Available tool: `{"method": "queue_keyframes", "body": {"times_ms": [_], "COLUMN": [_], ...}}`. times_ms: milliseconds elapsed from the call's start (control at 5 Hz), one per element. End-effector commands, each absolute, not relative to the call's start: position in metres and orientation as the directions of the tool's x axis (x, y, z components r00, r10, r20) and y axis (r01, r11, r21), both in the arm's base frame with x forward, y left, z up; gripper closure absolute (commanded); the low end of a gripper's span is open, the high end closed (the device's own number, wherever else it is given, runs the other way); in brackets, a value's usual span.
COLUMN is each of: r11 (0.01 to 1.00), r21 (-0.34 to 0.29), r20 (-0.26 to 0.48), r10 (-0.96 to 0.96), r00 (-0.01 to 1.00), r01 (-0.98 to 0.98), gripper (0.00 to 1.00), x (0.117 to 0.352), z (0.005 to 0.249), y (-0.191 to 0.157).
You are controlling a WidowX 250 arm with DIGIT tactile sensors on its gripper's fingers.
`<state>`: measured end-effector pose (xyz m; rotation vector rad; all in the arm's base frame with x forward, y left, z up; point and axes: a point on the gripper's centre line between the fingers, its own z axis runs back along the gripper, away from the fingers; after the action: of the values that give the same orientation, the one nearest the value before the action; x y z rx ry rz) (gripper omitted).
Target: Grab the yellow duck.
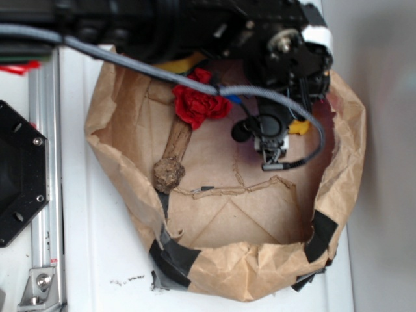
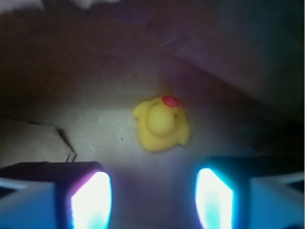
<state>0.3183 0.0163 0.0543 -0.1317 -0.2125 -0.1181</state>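
A white surface (image 1: 104, 260) carries a brown paper bag (image 1: 260, 273) folded down into a shallow basin, its rim patched with black tape (image 1: 322, 235) at the near edge. In the exterior view the black arm (image 1: 286, 52) reaches over the bag's far right corner, a grey cable (image 1: 130, 62) looping across it. A red flower (image 1: 201, 104) lies near the bag's far edge, with a brown stick (image 1: 172, 156) running from it toward the left wall. Of the yellow duck (image 1: 300, 127) this view gives only a small yellow sliver beside the arm, close to the bag's right wall.

The wrist view shows what the exterior hides: the whole duck (image 2: 161, 124) sitting on the paper floor, red-orange beak pointing away from the camera, free of any contact. The fingers (image 2: 90, 200) glow bright at the bottom edge of that view, spread wide and released, with the duck lying ahead of the gap between them and well clear of both. The gripper (image 2: 152, 202) holds nothing.
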Motion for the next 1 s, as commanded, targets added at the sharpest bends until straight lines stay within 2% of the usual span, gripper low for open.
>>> {"method": "queue_keyframes", "body": {"times_ms": [0, 200, 400, 800], "r11": [0.992, 0.996, 0.998, 0.998], "r21": [-0.082, -0.043, -0.024, -0.017], "r20": [0.304, 0.269, 0.257, 0.250], "r10": [-0.062, -0.068, -0.050, -0.060], "r00": [0.951, 0.961, 0.965, 0.966], "r01": [0.091, 0.083, 0.058, 0.066], "gripper": [0.00, 0.00, 1.00, 1.00], "x": [0.339, 0.349, 0.356, 0.351], "z": [0.045, 0.036, 0.032, 0.029], "y": [0.005, 0.003, 0.004, 0.006]}}
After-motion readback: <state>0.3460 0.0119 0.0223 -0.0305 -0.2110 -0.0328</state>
